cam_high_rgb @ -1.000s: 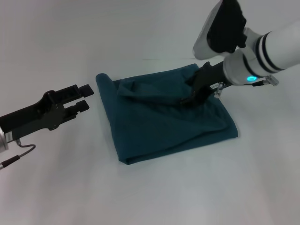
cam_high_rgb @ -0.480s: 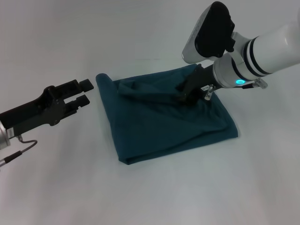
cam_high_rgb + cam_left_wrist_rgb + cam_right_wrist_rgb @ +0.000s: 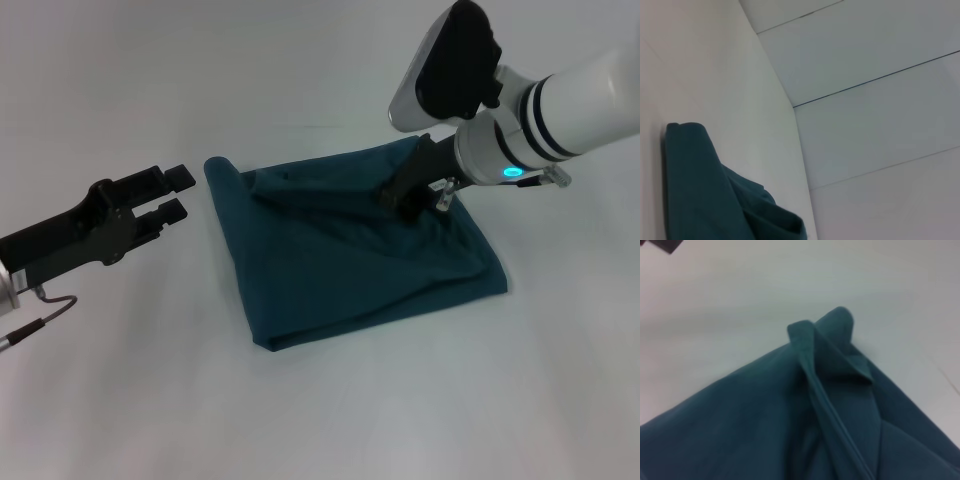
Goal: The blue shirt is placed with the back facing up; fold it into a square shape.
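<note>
Head view: folded blue shirt (image 3: pixel 350 250) runs far-left to near-right; right gripper (image 3: pixel 398 203) grip unclear; left gripper (image 3: pixel 176 193) parted.

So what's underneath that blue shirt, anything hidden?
The blue shirt lies folded in layers on a plain white table. Only white surface shows around its edges; whatever lies beneath or between the folds is covered. The right end effector sits on top.

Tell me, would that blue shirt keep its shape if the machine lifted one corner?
Probably not. The blue shirt lies in soft creases and a rolled ridge, so it likely droops and unfolds. It looks light, thin knit. Pushed, it would probably bunch rather than slide whole. The right tool rests on it.
</note>
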Controlling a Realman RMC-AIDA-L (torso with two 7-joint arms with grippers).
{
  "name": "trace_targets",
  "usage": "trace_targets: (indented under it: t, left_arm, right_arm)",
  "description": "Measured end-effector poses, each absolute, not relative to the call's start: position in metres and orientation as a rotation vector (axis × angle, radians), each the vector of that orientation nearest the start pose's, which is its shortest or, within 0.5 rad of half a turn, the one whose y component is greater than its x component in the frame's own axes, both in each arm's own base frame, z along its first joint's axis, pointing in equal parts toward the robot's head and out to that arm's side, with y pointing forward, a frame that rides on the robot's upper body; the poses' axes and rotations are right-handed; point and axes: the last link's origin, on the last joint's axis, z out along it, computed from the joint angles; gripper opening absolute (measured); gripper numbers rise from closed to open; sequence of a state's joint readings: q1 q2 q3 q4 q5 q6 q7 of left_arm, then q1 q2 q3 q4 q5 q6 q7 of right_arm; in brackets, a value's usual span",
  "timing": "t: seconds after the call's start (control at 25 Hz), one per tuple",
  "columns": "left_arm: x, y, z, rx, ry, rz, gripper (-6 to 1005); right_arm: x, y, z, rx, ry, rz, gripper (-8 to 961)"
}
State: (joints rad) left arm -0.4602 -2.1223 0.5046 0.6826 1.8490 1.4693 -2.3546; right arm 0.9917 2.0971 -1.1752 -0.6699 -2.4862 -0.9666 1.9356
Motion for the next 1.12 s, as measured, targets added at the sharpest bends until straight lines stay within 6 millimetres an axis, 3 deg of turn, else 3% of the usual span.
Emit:
trace_targets:
  t: [0.16,1.12]
  left_arm:
    - [-0.284,0.335,0.028,2.08,2.148,1.394,598]
    - [-0.281,0.336,0.031,2.086,2.121,1.41,597]
  right_arm:
    - [0.143,0.452,-0.049,-2.642,0.306,-0.224,33]
    - [0.173,0.462,-0.016,-2.38,0.59,-0.124,22]
